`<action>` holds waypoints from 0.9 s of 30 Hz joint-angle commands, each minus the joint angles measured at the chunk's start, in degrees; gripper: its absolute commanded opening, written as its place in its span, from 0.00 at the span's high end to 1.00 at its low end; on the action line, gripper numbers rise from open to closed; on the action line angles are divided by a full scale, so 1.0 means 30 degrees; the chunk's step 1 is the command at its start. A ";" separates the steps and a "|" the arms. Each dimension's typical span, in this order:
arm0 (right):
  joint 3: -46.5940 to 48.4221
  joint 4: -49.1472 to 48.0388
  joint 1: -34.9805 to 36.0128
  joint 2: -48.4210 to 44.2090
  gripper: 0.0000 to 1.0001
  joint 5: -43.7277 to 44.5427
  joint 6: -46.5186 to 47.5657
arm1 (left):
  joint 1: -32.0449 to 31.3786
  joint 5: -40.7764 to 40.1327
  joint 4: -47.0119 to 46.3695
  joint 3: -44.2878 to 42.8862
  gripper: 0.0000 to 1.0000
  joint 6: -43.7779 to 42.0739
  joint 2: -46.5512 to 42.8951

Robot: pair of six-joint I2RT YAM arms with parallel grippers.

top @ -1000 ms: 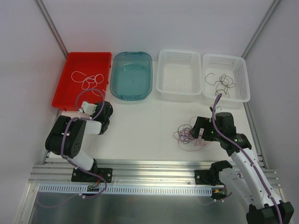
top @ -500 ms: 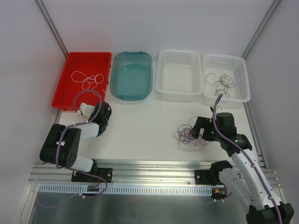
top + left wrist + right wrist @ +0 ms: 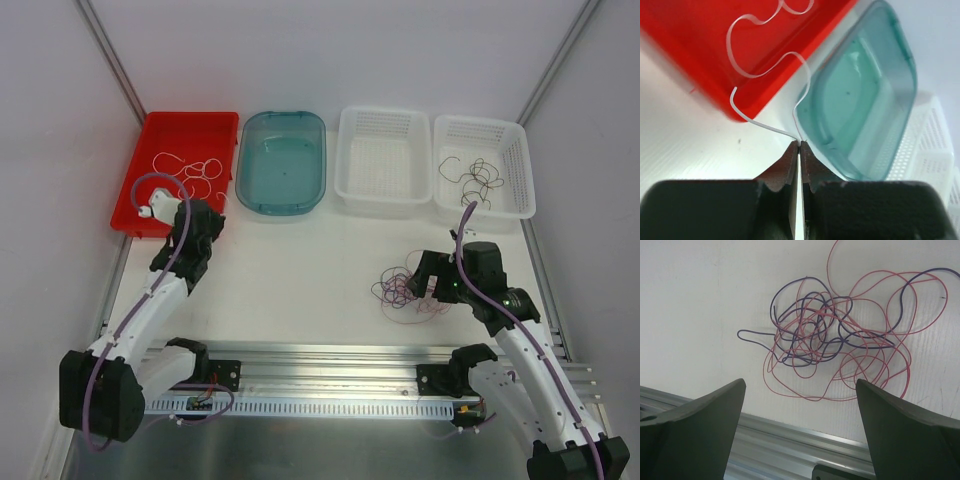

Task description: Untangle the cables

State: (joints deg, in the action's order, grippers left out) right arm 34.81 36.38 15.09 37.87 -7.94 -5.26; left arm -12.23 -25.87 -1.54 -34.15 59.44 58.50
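Left wrist view: left tool [image 3: 799, 145] pinches white cable [image 3: 747, 119] beside red tray [image 3: 695, 45].

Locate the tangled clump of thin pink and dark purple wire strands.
Top view: the clump lies on the white table, right side, just ahead of the open right gripper, near the front rail.
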 commanded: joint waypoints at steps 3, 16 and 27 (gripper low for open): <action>0.1024 0.0148 -0.0050 -0.0054 0.03 -0.0134 0.0083 | 0.2255 0.2672 0.1129 -0.4606 1.00 -0.5886 0.0737; 0.1112 0.0967 -0.0050 -0.0552 0.03 0.0011 -0.0035 | 0.7679 0.6215 0.2739 -1.3776 0.83 -1.0145 1.0702; 0.0791 0.0736 -0.0021 0.0209 0.03 0.0187 -0.0152 | 0.7827 0.8180 0.3267 -1.1973 0.06 -1.1141 0.7106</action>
State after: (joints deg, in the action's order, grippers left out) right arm 35.70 39.31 15.09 37.69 -7.81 -5.37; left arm 11.31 -4.89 8.21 -72.49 28.12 87.85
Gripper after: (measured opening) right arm 0.971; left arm 0.915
